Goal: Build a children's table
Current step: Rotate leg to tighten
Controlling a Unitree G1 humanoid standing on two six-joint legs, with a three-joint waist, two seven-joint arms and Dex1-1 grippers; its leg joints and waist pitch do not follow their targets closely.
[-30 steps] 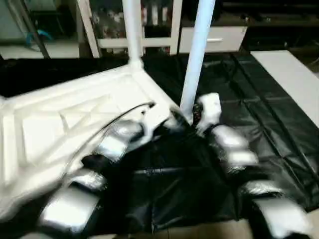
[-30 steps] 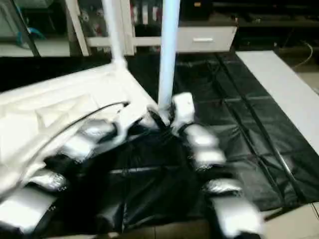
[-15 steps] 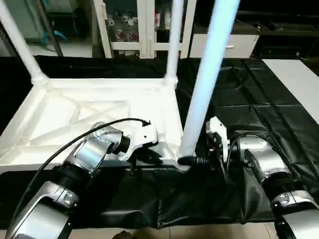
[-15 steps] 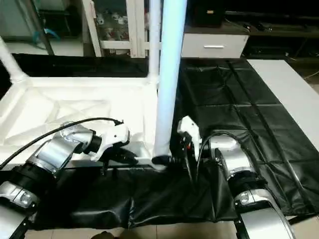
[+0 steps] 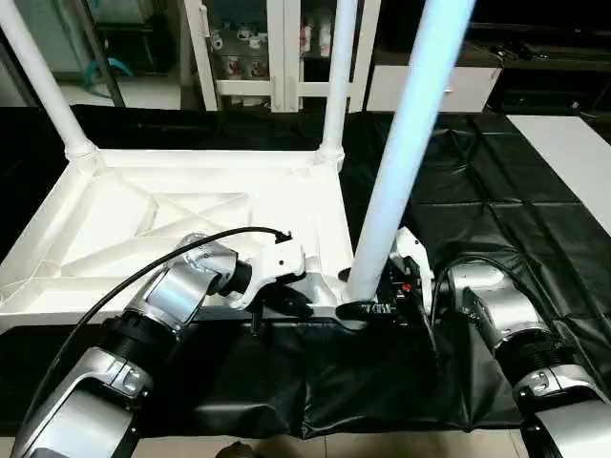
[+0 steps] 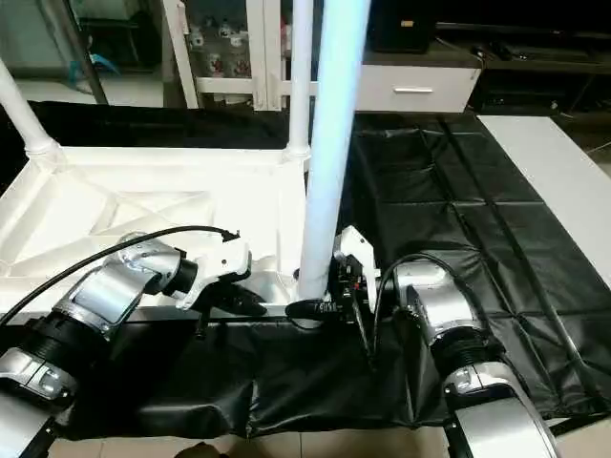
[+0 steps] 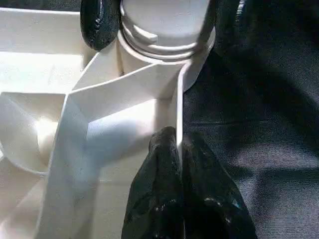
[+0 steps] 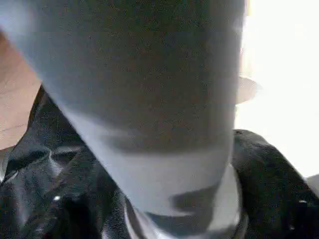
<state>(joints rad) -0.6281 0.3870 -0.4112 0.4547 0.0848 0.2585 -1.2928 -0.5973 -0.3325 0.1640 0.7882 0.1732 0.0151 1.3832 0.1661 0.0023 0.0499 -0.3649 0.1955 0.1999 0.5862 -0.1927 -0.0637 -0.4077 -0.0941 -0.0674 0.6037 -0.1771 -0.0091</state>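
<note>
The children's table top (image 5: 172,205) lies upside down on the black-draped worktable, ribs up. Three white legs stand in its corner sockets: far left (image 5: 43,81), far right (image 5: 337,86) and near right (image 5: 406,162). My left gripper (image 5: 304,303) is shut on the top's thin front rim (image 7: 178,119), just beside the near right socket. My right gripper (image 5: 368,307) is closed round the base of the near right leg (image 8: 149,99). Its black fingers (image 7: 99,22) press against the leg's collar on both sides.
A flat white board (image 5: 573,143) lies at the right of the black cloth (image 5: 496,191). White shelving (image 5: 277,48) and a drawer cabinet (image 5: 430,86) stand behind the table. The worktable's front edge (image 5: 315,434) runs just below my forearms.
The camera swung and steadied, so the whole picture shifted. My right gripper's fingers have closed in on the near right leg's base. The left gripper keeps its hold on the rim.
</note>
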